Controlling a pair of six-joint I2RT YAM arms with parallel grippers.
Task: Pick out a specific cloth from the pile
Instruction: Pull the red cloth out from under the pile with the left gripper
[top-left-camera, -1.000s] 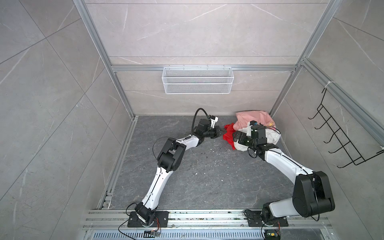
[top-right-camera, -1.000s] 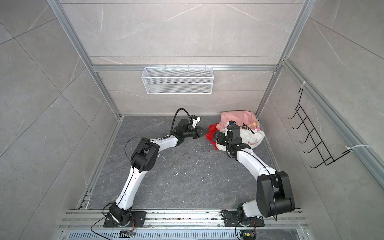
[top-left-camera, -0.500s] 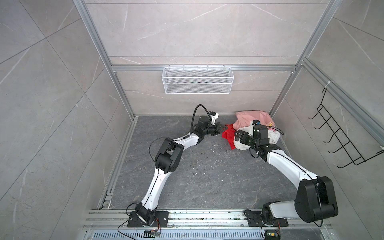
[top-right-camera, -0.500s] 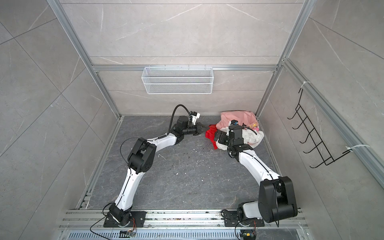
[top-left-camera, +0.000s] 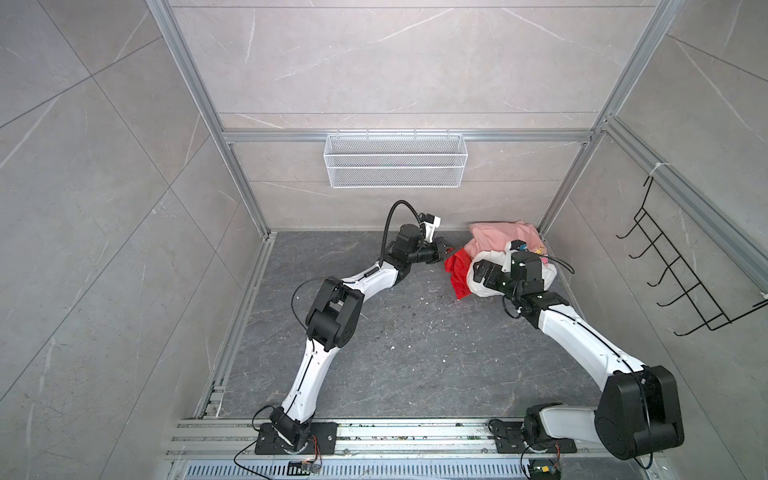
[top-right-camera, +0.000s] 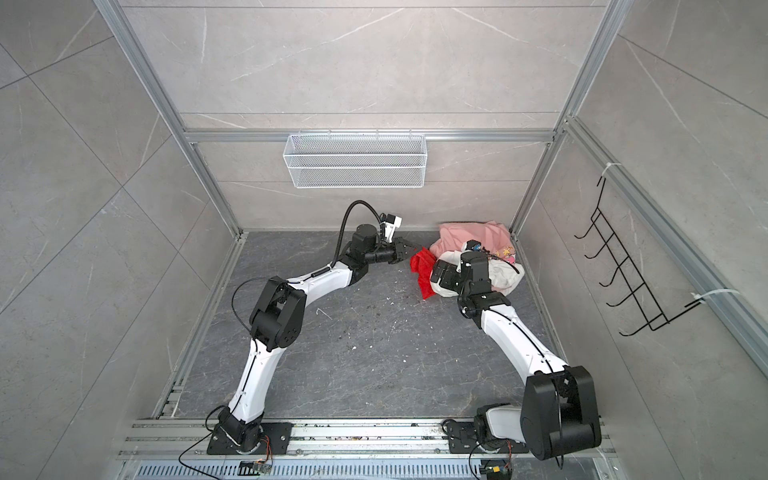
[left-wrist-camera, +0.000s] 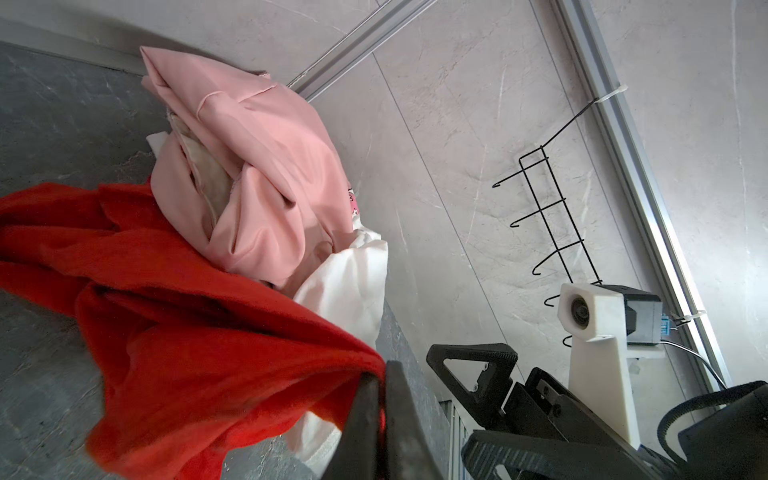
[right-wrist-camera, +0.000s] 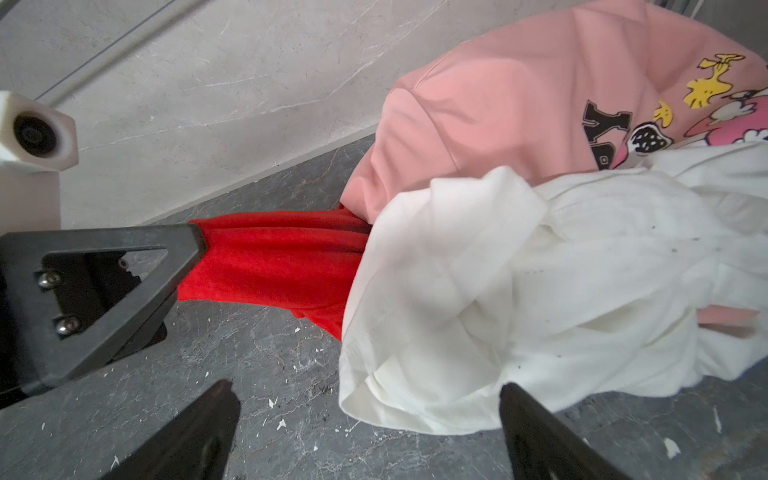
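Note:
The pile sits in the back right corner of the floor: a pale pink printed garment (top-left-camera: 498, 235) on top, a white garment (top-left-camera: 476, 289) in front, and the red cloth (top-left-camera: 457, 272) spilling out on the left. My left gripper (left-wrist-camera: 380, 370) is shut on an edge of the red cloth (left-wrist-camera: 187, 332), which stretches from the pile to its jaws (top-right-camera: 409, 248). My right gripper (right-wrist-camera: 365, 390) stands open well above the floor, and the white garment lies beyond its spread fingers, not pinched. Much of the red cloth (right-wrist-camera: 274, 262) hangs out from the pink and white garments.
A white wire basket (top-left-camera: 395, 160) hangs on the back wall. A black hook rack (top-left-camera: 685, 278) is mounted on the right wall. Aluminium frame posts (top-left-camera: 555, 208) close in the corner behind the pile. Small white crumbs dot the dark floor (top-left-camera: 395, 332).
My left gripper, still shut on the red cloth, has risen. The right arm's elbow has sunk toward the front; its gripper stays open at the white garment.

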